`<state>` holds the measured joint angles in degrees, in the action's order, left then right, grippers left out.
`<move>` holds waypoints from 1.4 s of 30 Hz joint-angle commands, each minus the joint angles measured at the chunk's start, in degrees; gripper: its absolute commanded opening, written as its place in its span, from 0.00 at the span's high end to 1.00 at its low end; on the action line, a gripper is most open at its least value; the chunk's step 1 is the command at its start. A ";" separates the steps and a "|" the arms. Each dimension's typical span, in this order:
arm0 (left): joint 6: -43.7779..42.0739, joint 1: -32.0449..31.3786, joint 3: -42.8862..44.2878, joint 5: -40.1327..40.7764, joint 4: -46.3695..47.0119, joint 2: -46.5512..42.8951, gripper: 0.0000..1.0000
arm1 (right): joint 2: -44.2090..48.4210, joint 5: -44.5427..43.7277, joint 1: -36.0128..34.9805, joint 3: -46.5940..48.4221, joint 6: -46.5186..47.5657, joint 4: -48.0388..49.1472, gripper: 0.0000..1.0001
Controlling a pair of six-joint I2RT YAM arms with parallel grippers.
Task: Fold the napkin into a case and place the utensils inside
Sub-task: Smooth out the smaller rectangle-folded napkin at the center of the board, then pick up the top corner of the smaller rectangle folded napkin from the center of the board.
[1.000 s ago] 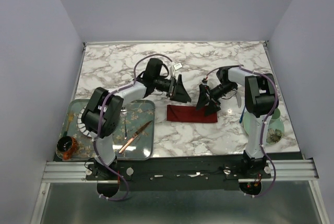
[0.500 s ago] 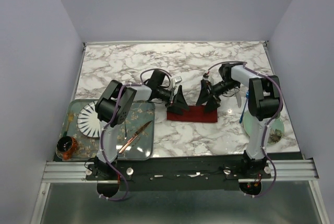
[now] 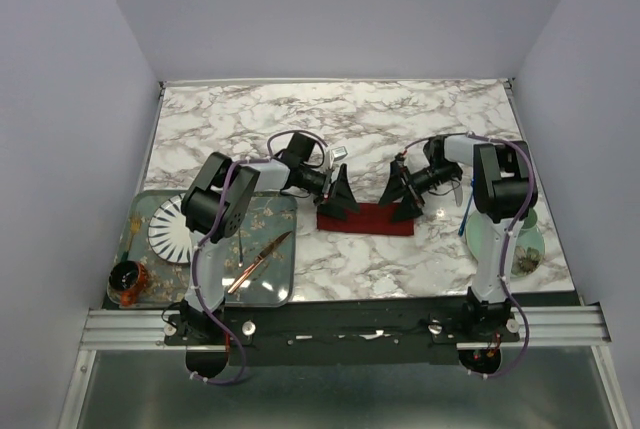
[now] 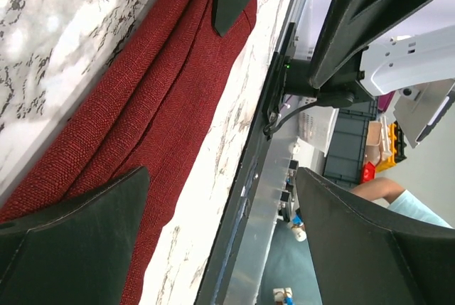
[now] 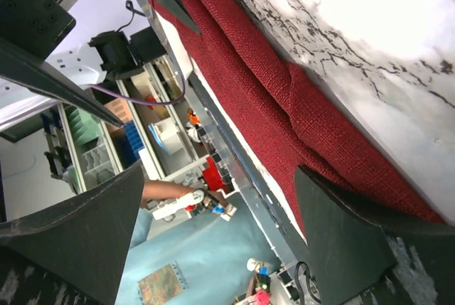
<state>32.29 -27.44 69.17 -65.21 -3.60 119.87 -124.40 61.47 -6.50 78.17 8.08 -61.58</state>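
One dark red napkin (image 3: 367, 219), folded into a narrow strip, is laid mid-table with its long axis running left to right. The left gripper (image 3: 339, 198) is set low over its left end and the right gripper (image 3: 400, 199) over its right end, each arm equally near. Both are spread wide with nothing held. One cloth and two grippers are counted; one copper knife is counted on the tray at left.

Napkin (image 3: 367, 218) dark red weave; table (image 3: 400, 119) white marble, grey veins; knife (image 3: 258, 261) copper.
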 commanded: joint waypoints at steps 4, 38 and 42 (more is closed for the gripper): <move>-13.46 0.29 -1.32 6.41 -9.76 -1.56 0.01 | 3.18 -3.83 -0.44 -5.30 2.99 1.74 0.08; -75.09 -20.28 24.33 18.37 -16.87 0.09 0.35 | 15.42 -23.50 9.31 -3.90 -3.86 2.52 0.61; -76.41 -21.42 28.12 18.01 -20.30 4.13 0.37 | 15.06 -23.42 9.93 -3.99 -4.56 2.69 0.61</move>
<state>-40.75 -47.81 92.58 -43.97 -19.42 120.11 -108.22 39.70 2.66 74.91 4.84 -59.81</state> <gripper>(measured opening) 0.642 0.396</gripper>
